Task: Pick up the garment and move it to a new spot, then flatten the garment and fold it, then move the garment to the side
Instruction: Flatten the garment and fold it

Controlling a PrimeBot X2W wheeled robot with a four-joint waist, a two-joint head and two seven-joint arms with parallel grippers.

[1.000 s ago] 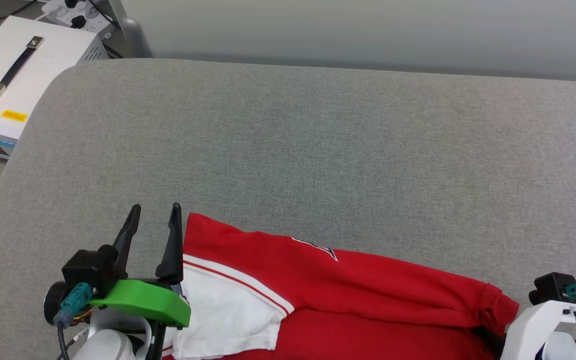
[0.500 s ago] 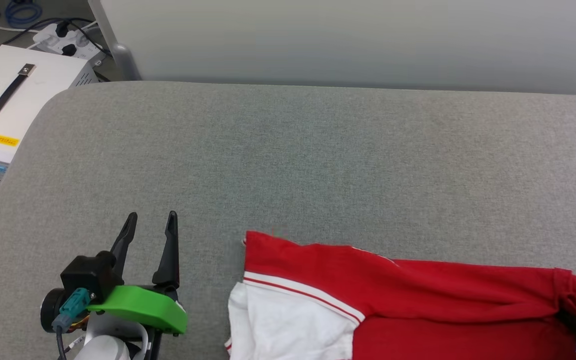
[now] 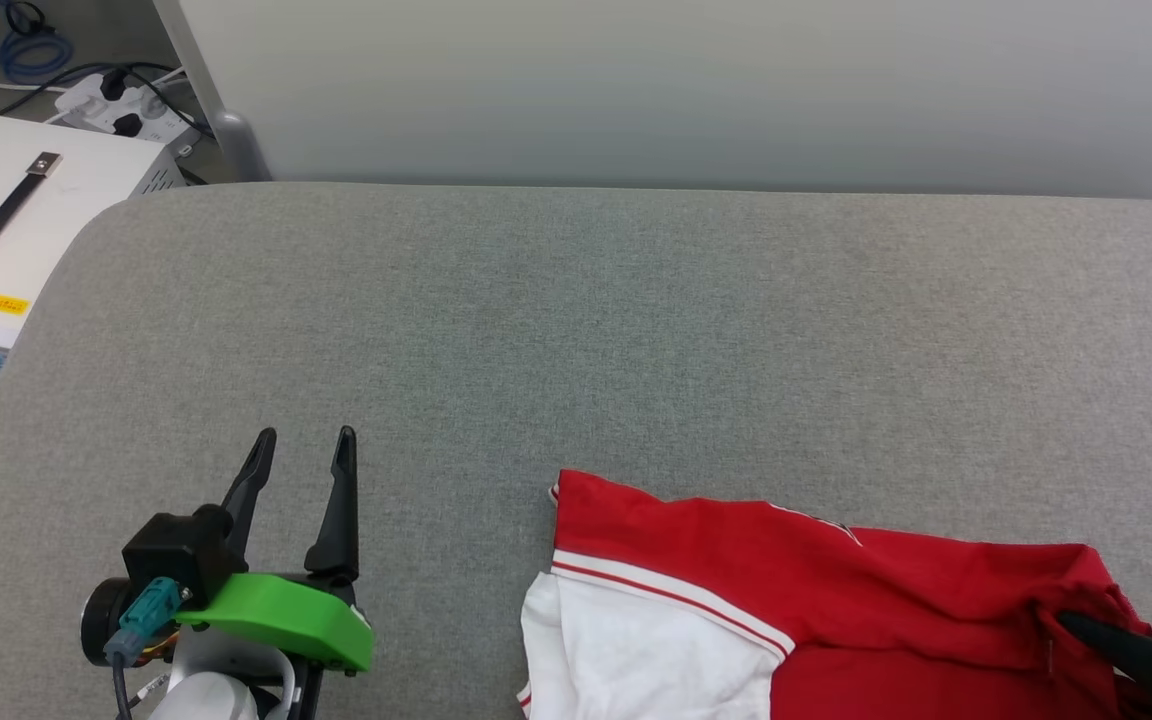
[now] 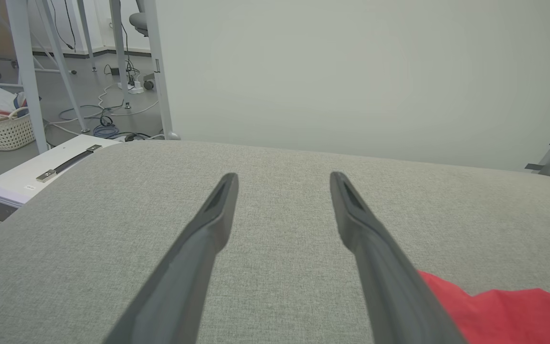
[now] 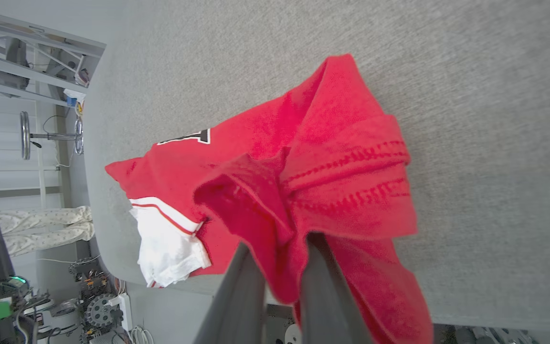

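You are looking at one garment [image 3: 836, 600], one left gripper [image 3: 307, 434], one right gripper [image 5: 279, 248], one grey padded surface [image 3: 636, 330] and one white box [image 3: 26, 220].

In the head view the garment is lying at 5 o'clock on the surface. Its red body is bunching up, and its white sleeve [image 3: 636, 650] is sitting at the 9 o'clock end.

Your right gripper is pinching a red fold of it. Your left gripper is sitting at 7 o'clock with its fingers spread, gripping nothing, well apart from the sleeve.

The surface's rounded corner is curving at 10 o'clock, and the box is sitting just beyond it. Bare grey is stretching from 9 through 12 to 3 o'clock.
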